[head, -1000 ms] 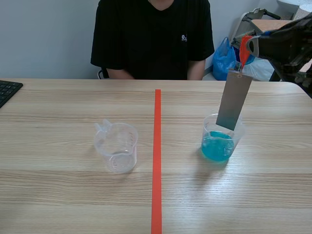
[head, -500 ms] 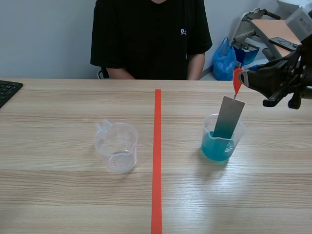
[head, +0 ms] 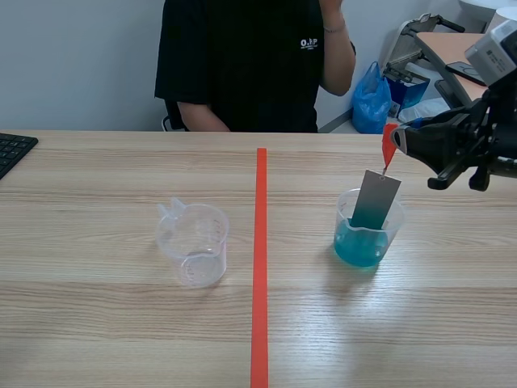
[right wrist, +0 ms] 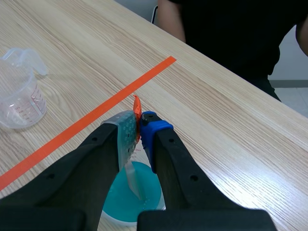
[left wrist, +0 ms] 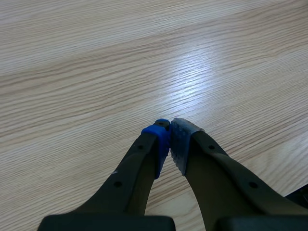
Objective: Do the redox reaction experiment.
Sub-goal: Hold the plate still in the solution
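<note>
Where pinched in the right gripper [right wrist: 139, 126], just above the clear plastic beaker of blue liquid [head: 342, 212]: orange-red tab [head: 388, 150] of a flat grey metal strip [head: 374, 200], lower end inside the beaker. Well left: clear plastic measuring cup [head: 194, 242], red scale unreadable. Left gripper [left wrist: 170, 137] fingers closed on nothing.
</note>
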You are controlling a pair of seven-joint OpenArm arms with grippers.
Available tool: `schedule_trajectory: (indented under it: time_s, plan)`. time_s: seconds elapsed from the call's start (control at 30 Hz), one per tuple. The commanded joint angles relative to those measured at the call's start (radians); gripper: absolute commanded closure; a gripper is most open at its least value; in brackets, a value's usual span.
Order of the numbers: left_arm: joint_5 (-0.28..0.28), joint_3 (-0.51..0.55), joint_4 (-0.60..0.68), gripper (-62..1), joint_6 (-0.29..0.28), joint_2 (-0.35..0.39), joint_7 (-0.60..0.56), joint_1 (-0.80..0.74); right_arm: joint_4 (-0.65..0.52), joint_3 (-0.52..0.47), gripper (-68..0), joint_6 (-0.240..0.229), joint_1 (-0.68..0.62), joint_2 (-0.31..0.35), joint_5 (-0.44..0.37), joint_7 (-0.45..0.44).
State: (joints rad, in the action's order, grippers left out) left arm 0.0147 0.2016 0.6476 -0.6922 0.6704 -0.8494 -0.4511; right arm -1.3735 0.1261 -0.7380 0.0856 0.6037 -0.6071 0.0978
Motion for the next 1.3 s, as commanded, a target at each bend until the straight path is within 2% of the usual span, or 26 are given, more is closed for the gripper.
schedule_trajectory:
  time_s: [0.0, 1.27]
  plan:
    - [0.007, 0.014, 0.013, -3.1, -0.004, 0.011, -0.019, 0.008, -0.006, 0.002, -1.5, -0.008, 0.012, 0.008, 0.01, 0.007]
    - [0.007, 0.014, 0.013, -3.1, -0.004, 0.011, -0.023, 0.008, -0.006, 0.002, -1.5, -0.008, 0.012, 0.008, 0.04, 0.007]
